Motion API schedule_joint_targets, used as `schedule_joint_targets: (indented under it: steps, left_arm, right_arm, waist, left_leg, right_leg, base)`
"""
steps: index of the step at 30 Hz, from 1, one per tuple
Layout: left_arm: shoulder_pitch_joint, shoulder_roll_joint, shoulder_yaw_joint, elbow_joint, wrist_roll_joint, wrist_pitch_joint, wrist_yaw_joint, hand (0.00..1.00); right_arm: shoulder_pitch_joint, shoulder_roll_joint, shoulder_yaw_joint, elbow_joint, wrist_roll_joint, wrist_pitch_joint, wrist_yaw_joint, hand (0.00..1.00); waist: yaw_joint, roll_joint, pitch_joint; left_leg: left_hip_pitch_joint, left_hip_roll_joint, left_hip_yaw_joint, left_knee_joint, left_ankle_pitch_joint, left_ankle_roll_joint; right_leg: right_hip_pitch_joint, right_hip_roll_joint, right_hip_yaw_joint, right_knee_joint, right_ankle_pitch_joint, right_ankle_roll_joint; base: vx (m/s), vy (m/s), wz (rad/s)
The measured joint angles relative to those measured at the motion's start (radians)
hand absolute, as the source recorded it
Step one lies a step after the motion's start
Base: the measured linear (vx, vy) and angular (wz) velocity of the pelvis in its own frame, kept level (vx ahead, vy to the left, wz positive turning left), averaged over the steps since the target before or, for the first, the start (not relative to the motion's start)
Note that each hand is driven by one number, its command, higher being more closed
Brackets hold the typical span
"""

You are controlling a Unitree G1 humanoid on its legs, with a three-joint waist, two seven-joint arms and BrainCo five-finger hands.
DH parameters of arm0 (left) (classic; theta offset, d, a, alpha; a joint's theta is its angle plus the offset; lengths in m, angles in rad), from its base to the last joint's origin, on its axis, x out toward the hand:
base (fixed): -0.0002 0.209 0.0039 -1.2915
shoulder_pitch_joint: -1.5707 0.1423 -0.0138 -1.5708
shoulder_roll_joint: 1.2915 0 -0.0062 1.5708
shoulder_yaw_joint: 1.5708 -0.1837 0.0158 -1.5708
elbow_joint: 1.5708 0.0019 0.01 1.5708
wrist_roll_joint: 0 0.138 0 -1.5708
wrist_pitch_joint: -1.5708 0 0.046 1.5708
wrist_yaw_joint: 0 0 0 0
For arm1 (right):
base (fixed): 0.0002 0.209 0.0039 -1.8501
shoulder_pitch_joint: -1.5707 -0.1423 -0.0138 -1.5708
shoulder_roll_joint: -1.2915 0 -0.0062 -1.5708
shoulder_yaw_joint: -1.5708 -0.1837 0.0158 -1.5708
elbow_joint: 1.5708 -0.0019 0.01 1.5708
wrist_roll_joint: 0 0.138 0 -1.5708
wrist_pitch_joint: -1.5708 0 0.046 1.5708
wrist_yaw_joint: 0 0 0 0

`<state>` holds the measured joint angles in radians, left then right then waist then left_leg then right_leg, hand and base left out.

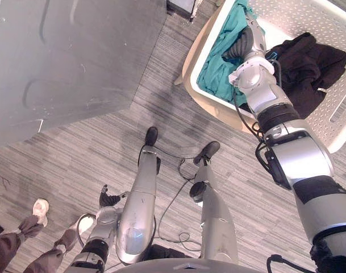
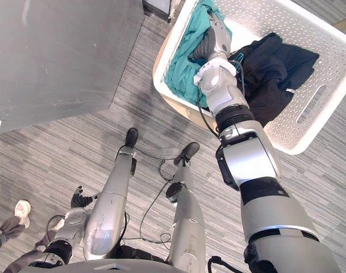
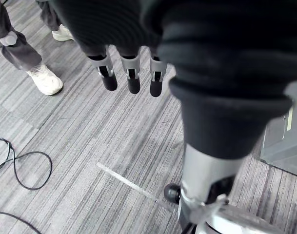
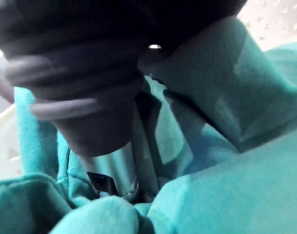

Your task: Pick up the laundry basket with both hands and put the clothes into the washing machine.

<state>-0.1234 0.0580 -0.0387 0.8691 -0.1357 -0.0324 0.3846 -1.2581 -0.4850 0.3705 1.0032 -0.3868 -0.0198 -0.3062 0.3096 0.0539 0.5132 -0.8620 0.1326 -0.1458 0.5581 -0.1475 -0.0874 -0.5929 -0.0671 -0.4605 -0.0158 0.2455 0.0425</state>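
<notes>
A white perforated laundry basket (image 1: 317,20) stands on a tan support at the upper right. Inside lie a teal garment (image 1: 213,71) at the near end and a black garment (image 1: 309,71) beside it. My right hand (image 1: 247,38) reaches down into the basket and rests in the teal garment (image 4: 226,146), whose folds close round it. My left hand (image 1: 108,199) hangs low at my left side, away from the basket. Its fingers (image 3: 132,75) point down, straight and relaxed, holding nothing. A large grey metal machine (image 1: 65,57) takes up the upper left.
A person's legs and white shoes (image 1: 40,209) stand at the lower left, close to my left hand, with a shoe (image 3: 46,80) also by its fingers. A tan edge (image 1: 198,60) shows under the basket's near side. Grey striped floor lies between machine and basket.
</notes>
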Motion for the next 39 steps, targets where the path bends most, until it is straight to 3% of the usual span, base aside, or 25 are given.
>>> schedule_joint_targets:
  steps: [11,17,25,31,34,38,39]
  left_arm:
    - [0.004,-0.005,0.001,0.012,0.0,0.03,0.017,0.0]
    - [0.05,-0.001,-0.001,-0.025,-0.012,0.03,0.013,0.0]
    - [0.076,0.002,-0.001,-0.019,-0.051,0.032,0.0,0.0]
    - [0.078,0.011,-0.001,0.007,-0.139,0.03,-0.023,0.0]
    - [0.078,0.015,-0.001,0.006,-0.15,0.03,-0.028,0.0]
    - [0.078,0.019,-0.001,0.006,-0.156,0.029,-0.039,0.0]
    - [0.079,0.021,-0.001,0.006,-0.156,0.029,-0.044,0.0]
  right_arm:
    - [0.048,0.003,-0.04,0.11,-0.05,0.024,0.019,1.0]
    - [0.048,-0.021,-0.108,0.148,0.038,0.071,0.036,1.0]
    - [0.024,-0.036,-0.362,0.149,0.369,0.085,-0.007,1.0]
    - [0.023,0.068,-0.544,0.147,0.791,0.029,-0.034,1.0]
    - [0.02,0.093,-0.552,0.147,0.863,0.019,-0.032,1.0]
    - [0.021,0.107,-0.568,0.148,0.865,0.019,-0.03,1.0]
    - [0.02,0.112,-0.572,0.148,0.863,0.019,-0.029,0.0]
  waist:
    - [0.014,0.0,0.0]
    - [-0.005,0.001,0.0]
    - [-0.019,0.0,-0.001]
    - [-0.026,0.0,-0.001]
    - [-0.03,-0.001,-0.001]
    - [-0.034,-0.002,-0.001]
    - [-0.036,-0.003,-0.001]
  left_leg:
    - [0.104,-0.008,0.013,-0.022,0.007,-0.003]
    - [0.186,-0.02,0.038,-0.081,0.03,0.002]
    - [0.281,-0.028,0.044,-0.188,0.088,-0.011]
    - [0.352,-0.029,0.048,-0.274,0.135,-0.022]
    - [0.366,-0.03,0.048,-0.302,0.154,-0.021]
    - [0.388,-0.035,0.047,-0.333,0.175,-0.022]
    - [0.393,-0.036,0.047,-0.336,0.177,-0.022]
  right_leg:
    - [0.095,-0.006,0.0,0.003,-0.012,-0.012]
    - [0.143,-0.024,0.012,-0.005,-0.011,-0.012]
    - [0.193,-0.035,0.011,-0.024,-0.009,-0.015]
    - [0.228,-0.037,0.011,-0.033,-0.008,-0.017]
    - [0.231,-0.039,0.01,-0.033,-0.009,-0.017]
    - [0.24,-0.044,0.009,-0.033,-0.008,-0.017]
    - [0.244,-0.046,0.009,-0.033,-0.009,-0.016]
  base:
    - [0.02,0.039,0.08]
    - [0.0,0.027,0.03]
    - [0.0,0.008,0.06]
    - [-0.01,0.0,0.03]
    - [-0.03,0.018,0.06]
    - [-0.02,0.023,0.05]
    - [0.0,0.0,0.0]
